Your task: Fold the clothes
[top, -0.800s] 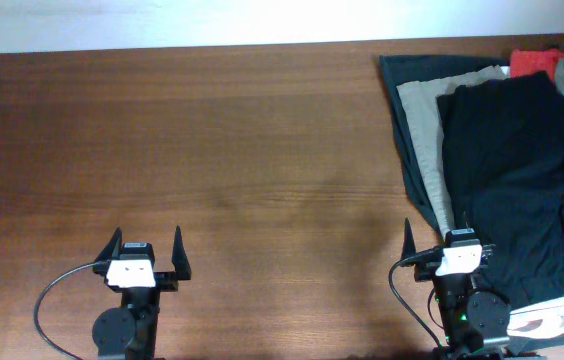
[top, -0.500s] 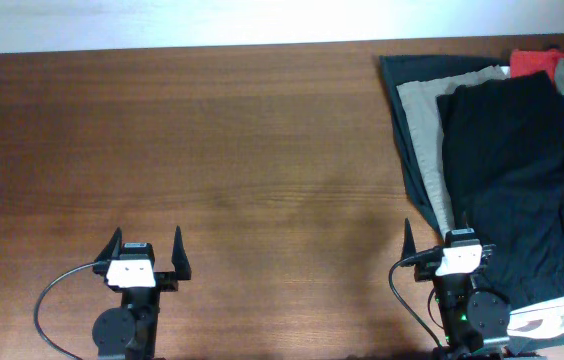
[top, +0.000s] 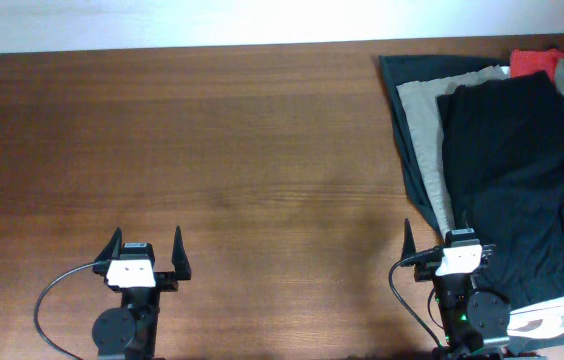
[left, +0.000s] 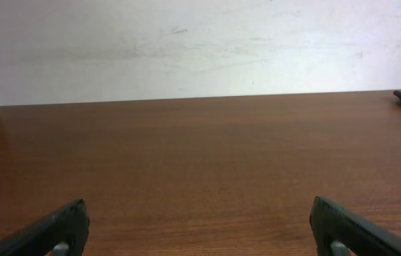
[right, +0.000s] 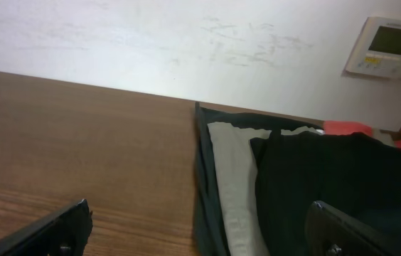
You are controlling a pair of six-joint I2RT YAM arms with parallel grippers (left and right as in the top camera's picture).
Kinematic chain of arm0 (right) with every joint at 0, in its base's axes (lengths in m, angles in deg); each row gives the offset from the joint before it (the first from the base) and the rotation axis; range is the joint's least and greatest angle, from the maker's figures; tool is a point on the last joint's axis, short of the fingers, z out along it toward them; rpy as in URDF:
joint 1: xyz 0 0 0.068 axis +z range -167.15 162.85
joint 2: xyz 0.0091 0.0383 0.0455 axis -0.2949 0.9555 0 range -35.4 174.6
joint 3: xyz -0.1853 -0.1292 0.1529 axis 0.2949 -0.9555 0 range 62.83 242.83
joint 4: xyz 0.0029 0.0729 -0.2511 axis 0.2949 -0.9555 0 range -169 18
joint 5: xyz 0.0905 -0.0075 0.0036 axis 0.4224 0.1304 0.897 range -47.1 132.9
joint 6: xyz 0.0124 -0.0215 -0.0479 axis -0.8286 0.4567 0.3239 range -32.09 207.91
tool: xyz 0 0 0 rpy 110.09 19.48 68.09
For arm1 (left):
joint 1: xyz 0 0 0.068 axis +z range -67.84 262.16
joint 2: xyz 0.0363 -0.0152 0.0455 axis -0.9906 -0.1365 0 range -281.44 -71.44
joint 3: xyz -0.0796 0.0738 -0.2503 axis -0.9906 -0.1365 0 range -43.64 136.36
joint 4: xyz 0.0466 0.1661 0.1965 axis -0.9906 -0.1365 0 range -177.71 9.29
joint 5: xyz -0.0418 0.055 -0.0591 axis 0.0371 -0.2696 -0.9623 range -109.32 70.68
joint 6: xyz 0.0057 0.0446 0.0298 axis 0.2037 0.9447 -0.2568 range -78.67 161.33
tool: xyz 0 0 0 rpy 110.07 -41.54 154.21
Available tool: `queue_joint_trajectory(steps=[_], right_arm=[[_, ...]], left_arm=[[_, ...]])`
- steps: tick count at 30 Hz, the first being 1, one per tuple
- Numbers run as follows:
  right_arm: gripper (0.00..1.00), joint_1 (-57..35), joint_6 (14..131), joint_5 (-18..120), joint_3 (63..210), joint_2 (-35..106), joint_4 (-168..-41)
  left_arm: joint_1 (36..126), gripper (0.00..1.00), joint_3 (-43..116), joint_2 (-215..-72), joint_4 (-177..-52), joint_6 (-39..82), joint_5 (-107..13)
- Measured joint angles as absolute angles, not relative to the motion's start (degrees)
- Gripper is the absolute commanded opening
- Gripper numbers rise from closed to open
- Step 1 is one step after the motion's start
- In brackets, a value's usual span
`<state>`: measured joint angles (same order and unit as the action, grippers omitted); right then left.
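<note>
A pile of clothes lies at the right end of the table. The black shorts (top: 512,170) lie on top of it, spread from the far edge toward the front; they also show in the right wrist view (right: 335,185). My left gripper (top: 146,250) is open and empty at the front left, far from the pile; in its wrist view (left: 200,227) only bare wood lies between the fingers. My right gripper (top: 444,240) is open and empty at the front right, at the pile's near left edge, with the clothes ahead of its fingers (right: 200,227).
Under the shorts lie a beige garment (top: 424,110), a dark green one (top: 402,80) and a red one (top: 542,62). A white item with red marks (top: 562,315) lies at the front right. The wooden table (top: 212,150) meets a white wall; a wall panel (right: 389,46) hangs at right.
</note>
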<state>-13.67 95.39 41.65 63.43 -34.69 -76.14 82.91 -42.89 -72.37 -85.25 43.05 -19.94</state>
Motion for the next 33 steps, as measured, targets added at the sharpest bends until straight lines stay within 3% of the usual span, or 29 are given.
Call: queue_joint_trajectory(steps=[10, 15, 21, 23, 30, 33], right_arm=[[0.99, -13.7, 86.0, 37.7, 69.9, -30.7, -78.7], [0.99, -13.7, 84.9, 36.7, 87.3, -6.5, -85.1], [0.99, -14.1, 84.9, 35.2, 123.2, 33.6, -113.3], [0.89, -15.2, 85.2, 34.5, 129.2, 43.0, -113.8], [0.76, -23.9, 85.6, 27.9, 130.1, 65.2, -102.1], [0.49, -23.9, 85.6, 27.7, 130.1, 72.2, -99.5]], left_arm=[[82.9, 0.99, -40.0, -75.3, -89.6, 43.0, -19.9], [82.9, 0.99, -26.2, -94.3, -92.3, 43.1, -19.7], [82.9, 0.99, -5.0, -120.8, -107.8, 43.1, -21.3], [82.9, 0.99, 3.3, -129.7, -114.2, 43.1, -22.0], [82.9, 0.99, 6.9, -137.9, -114.3, 43.1, -22.4], [82.9, 0.99, 6.9, -138.2, -114.2, 43.1, -22.4]])
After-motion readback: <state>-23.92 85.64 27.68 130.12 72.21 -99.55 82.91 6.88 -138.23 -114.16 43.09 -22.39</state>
